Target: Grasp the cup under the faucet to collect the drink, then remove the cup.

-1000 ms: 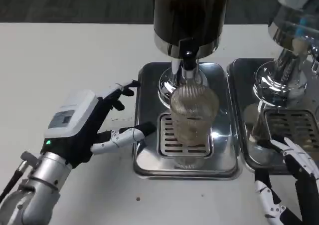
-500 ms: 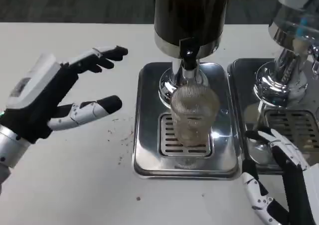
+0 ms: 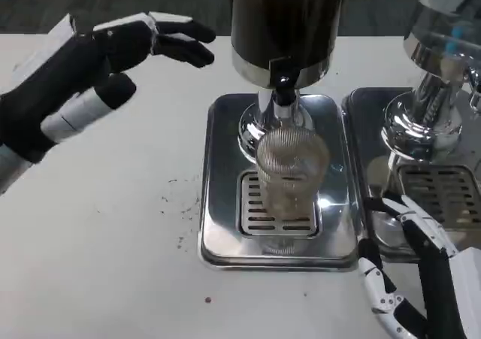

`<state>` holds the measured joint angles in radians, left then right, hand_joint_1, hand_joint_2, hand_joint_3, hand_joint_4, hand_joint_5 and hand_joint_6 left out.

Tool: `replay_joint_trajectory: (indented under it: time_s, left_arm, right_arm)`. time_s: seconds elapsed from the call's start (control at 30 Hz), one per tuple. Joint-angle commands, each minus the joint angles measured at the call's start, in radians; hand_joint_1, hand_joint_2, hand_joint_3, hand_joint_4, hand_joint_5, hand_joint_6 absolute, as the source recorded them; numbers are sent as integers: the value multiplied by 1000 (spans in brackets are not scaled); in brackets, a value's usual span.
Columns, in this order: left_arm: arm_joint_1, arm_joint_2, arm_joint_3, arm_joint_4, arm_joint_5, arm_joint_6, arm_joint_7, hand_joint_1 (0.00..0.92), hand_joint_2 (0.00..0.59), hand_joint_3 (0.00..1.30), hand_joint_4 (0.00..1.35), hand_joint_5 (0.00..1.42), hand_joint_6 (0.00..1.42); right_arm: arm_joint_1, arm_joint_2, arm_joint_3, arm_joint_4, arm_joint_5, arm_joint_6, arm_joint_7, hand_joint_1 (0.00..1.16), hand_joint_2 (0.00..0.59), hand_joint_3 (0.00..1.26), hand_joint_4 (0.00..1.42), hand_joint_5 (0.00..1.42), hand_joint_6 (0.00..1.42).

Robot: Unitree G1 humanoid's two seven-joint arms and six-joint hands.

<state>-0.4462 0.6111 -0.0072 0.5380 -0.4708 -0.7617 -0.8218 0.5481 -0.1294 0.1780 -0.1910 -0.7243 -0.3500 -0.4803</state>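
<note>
Fingers point(image 3: 176, 38) of our left hand point(image 3: 98, 61) spread, holding nothing, raised left of dispenser point(image 3: 285, 23). Cup point(image 3: 291, 177) upright under faucet point(image 3: 283, 91), axis vertical. Our right hand point(image 3: 421, 279) fingers apart, low right.

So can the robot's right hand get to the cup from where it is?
Probably yes. The right hand is low, open, beside the tray. The ribbed cup stands under the faucet, and nothing sits between its right side and the fingers.
</note>
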Motion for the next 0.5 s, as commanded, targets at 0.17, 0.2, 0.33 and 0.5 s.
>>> replay_joint_trajectory:
  time_s: [0.17,0.2,0.33,0.5]
  left_arm:
    - [-94,-59,84,21,-105,230,-233,0,60,387,429,420,323]
    - [-99,-64,94,22,-103,246,-246,0,60,380,417,416,323]
    - [-128,-80,117,29,-97,321,-286,0,60,345,366,391,295]
    - [-155,-101,137,43,-88,367,-306,0,48,292,314,349,257]
  right_arm:
    - [-20,7,12,34,-7,2,-32,357,470,344,196,205,300]
    - [-21,8,13,35,-7,2,-34,357,470,344,196,206,300]
    - [-21,9,17,43,-5,1,-46,357,470,346,197,208,300]
    - [-27,15,24,55,-3,3,-62,357,470,347,197,209,300]
